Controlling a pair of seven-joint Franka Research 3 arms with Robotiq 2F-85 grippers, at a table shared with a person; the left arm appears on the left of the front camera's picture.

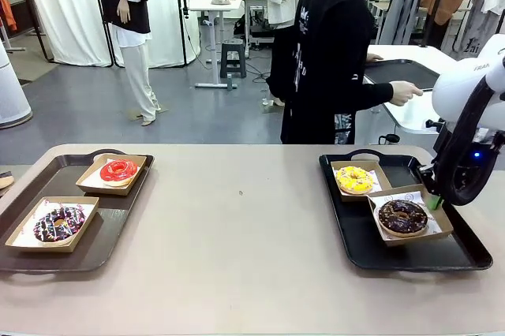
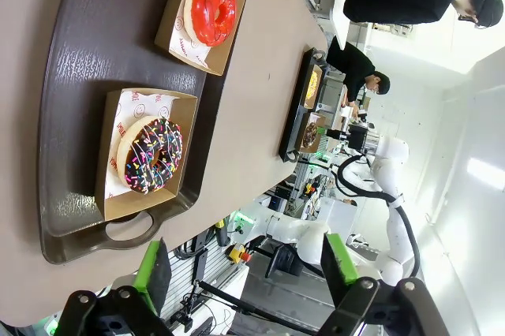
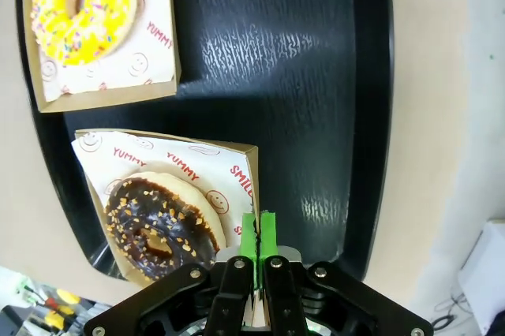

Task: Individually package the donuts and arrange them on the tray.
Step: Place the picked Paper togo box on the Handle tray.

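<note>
R gripper (image 3: pixel 258 229) has its green pads pressed together on the edge of the box (image 3: pixel 248 186) that holds the choc donut (image 3: pixel 154 229). In the R wrist view the paper-lined cardboard wall sits between the pads, so it looks like a pinch on the box rim, not the donut. The donut lies just to the side of the gripper, inside the box, close but not touching the pads. The yellow donut (image 3: pixel 79 9) is farther ahead along the fingers in its own box, near but apart. The yellow donut's box is on the black tray (image 3: pixel 316 76), the choc donut's box is held just above it. In the front view the R gripper (image 1: pixel 433 200) is at the far right corner of the choc donut's box, at the tray's right side.

L gripper (image 2: pixel 246 273) is spread wide, nothing between the pads. Ahead of it on the brown tray (image 2: pixel 79 76) is the purple-sprinkled donut (image 2: pixel 151 154) in its box, nearest, just past the tray handle. The red donut (image 2: pixel 213 11) is beyond it in a second box. L arm is clearly the nearer one for those two.

Judgement: the R box corner is the holding point. The choc box is carried by that rim and is being lowered onto the tray beside the yellow box. Three boxed donuts sit on trays and the choc one is still held over the black tray, so the task looks near done.
</note>
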